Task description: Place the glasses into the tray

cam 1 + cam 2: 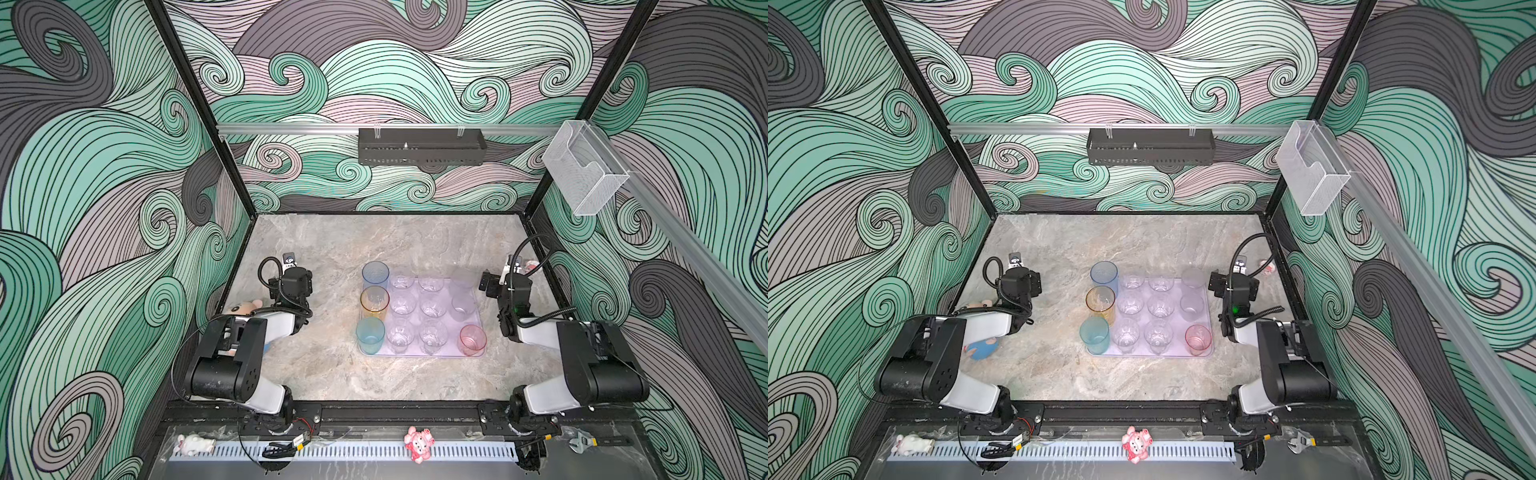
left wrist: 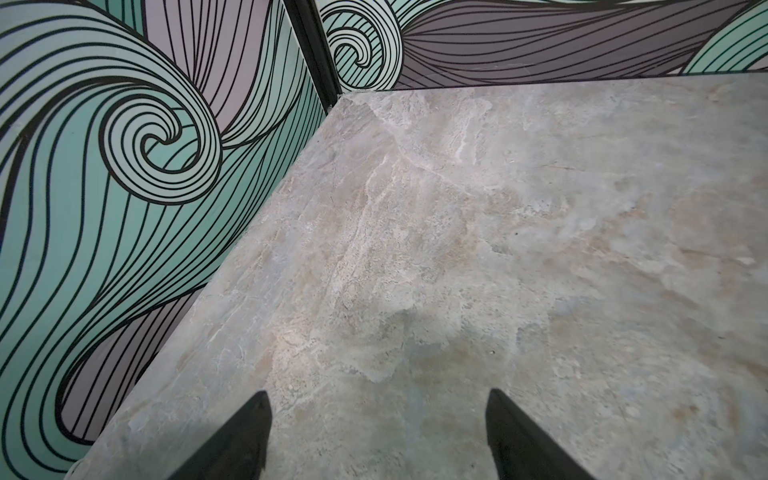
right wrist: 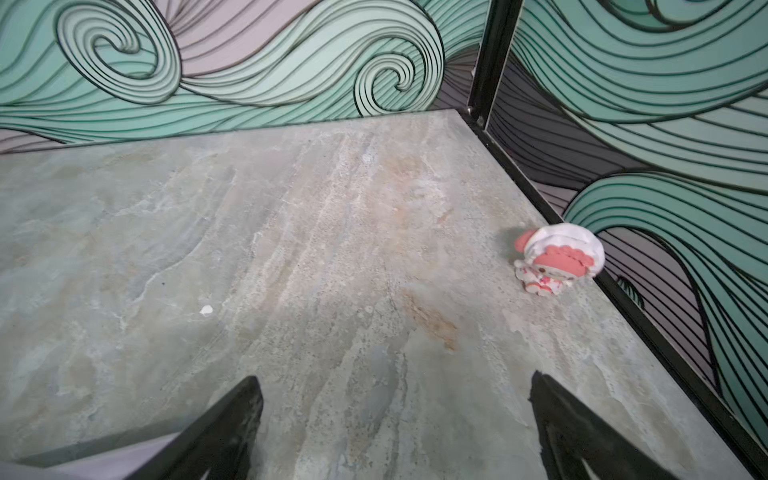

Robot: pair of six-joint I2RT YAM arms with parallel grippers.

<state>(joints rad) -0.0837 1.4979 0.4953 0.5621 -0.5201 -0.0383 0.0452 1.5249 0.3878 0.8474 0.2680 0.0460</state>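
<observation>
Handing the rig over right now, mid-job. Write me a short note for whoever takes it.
Left gripper: open, empty, over bare tabletop left of the tray.
Right gripper: open, empty, beside the tray's far right corner.
Glasses: twelve stand upright in the tray; blue glass, amber glass and teal glass down its left side, pink glass at its near right corner.
Done: no glass shows on the tabletop outside the tray.
Left: seemingly nothing; confirm, then stop.

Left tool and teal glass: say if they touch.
Apart. Left wrist view: left tool open over bare table; in a top view teal glass stands well away.
</observation>
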